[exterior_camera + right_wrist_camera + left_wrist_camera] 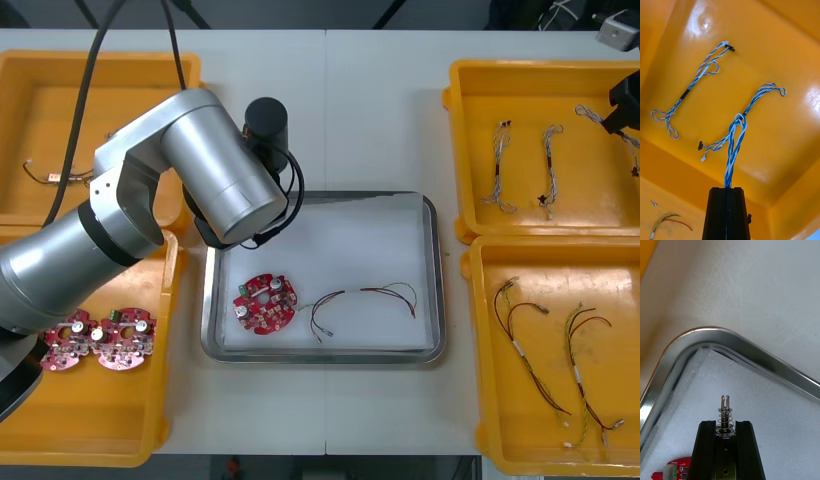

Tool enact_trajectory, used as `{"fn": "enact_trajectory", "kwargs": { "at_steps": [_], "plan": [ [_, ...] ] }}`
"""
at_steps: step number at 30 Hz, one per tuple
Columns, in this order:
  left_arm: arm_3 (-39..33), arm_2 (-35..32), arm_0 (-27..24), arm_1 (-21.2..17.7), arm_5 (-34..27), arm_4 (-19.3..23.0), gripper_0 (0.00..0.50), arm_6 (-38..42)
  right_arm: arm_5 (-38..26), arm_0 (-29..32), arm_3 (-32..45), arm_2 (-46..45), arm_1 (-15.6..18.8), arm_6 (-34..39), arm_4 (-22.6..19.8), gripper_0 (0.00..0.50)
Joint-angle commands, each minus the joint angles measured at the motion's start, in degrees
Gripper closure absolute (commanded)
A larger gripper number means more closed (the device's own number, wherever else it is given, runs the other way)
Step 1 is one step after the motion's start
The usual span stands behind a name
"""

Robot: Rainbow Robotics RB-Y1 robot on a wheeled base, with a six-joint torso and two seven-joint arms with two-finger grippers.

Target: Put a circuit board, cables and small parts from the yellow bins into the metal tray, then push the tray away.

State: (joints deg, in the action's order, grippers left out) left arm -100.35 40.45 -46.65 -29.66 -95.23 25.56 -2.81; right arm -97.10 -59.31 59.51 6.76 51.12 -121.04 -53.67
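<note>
My left gripper is shut on a small metal part, a pin inside a spring, just above the white foam at the far left corner of the metal tray. In the front view the left arm covers that corner. The tray holds a round red circuit board and a thin red and yellow cable. My right gripper is shut on a twisted blue and white cable, lifted above the far right yellow bin.
Two more blue and white cables lie in the far right bin. The near right bin holds red and yellow cables. Two circuit boards sit in the near left bin. A small cable lies in the far left bin.
</note>
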Motion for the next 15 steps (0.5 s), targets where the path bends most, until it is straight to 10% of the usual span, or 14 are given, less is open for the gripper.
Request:
{"fn": "enact_trajectory", "kwargs": {
  "at_steps": [1,15],
  "plan": [
    [0.4,1.3,0.9,2.4,1.2,-1.7,0.500,1.1,-3.6,1.1,7.3,-3.3,2.9,-0.9,0.4,0.500],
    [3.0,4.1,0.9,3.6,2.5,-5.8,0.420,1.1,-12.6,4.9,23.8,-5.5,0.7,0.8,-1.3,0.500]
  ]
}}
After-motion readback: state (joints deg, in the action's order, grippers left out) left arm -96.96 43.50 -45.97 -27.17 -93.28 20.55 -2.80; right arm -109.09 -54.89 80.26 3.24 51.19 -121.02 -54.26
